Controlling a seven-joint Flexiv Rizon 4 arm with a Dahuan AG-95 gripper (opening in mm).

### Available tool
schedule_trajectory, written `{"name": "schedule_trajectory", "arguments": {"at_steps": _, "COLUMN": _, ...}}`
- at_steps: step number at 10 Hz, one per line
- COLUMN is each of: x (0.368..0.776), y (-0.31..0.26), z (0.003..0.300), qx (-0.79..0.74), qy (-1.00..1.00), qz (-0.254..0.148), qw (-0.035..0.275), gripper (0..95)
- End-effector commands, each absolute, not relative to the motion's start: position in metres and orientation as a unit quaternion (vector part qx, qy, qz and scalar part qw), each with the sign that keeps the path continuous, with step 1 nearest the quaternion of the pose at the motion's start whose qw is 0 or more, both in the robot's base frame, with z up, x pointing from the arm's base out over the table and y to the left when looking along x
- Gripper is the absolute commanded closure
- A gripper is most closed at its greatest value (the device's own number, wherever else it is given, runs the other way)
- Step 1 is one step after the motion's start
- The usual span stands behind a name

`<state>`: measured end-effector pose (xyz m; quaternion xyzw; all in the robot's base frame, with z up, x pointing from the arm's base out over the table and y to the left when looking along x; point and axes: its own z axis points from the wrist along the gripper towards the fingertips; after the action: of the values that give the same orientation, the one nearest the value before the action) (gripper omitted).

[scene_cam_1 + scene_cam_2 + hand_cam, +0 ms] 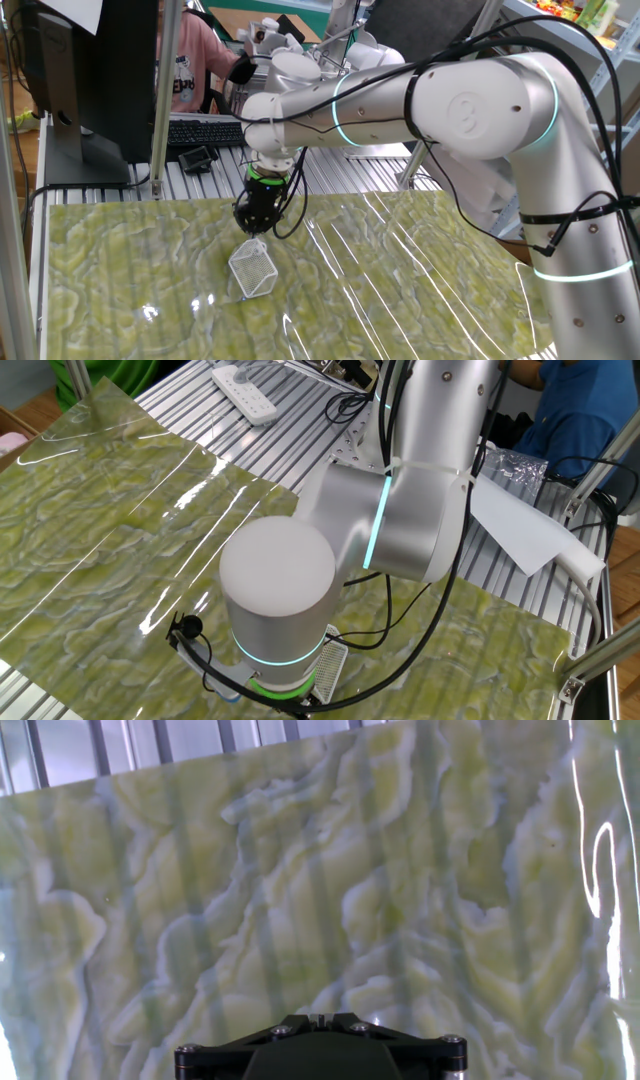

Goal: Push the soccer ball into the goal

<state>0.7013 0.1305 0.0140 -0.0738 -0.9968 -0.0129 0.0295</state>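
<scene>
Just below the closed gripper [256,232], the goal [253,268], ball unseen.

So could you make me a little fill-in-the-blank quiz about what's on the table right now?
1. The arm's fingers point straight ___ toward the table.
2. The white mesh goal stands on a mat whose marbled colour is ___.
3. The soccer ball can be seen in ___ of the three views.

Missing words: down; green; none.
</scene>
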Motion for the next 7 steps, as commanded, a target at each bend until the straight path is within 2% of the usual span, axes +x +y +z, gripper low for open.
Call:
{"name": "schedule_trajectory", "arguments": {"at_steps": 1, "x": 0.6969, "y": 0.1294, "z": 0.0138, "qx": -0.074, "qy": -0.997, "qz": -0.013, "qw": 0.028, "gripper": 95.0}}
{"name": "schedule_trajectory", "arguments": {"at_steps": 7, "x": 0.6913, "y": 0.1264, "z": 0.0155, "qx": -0.074, "qy": -0.996, "qz": -0.012, "qw": 0.041, "gripper": 95.0}}
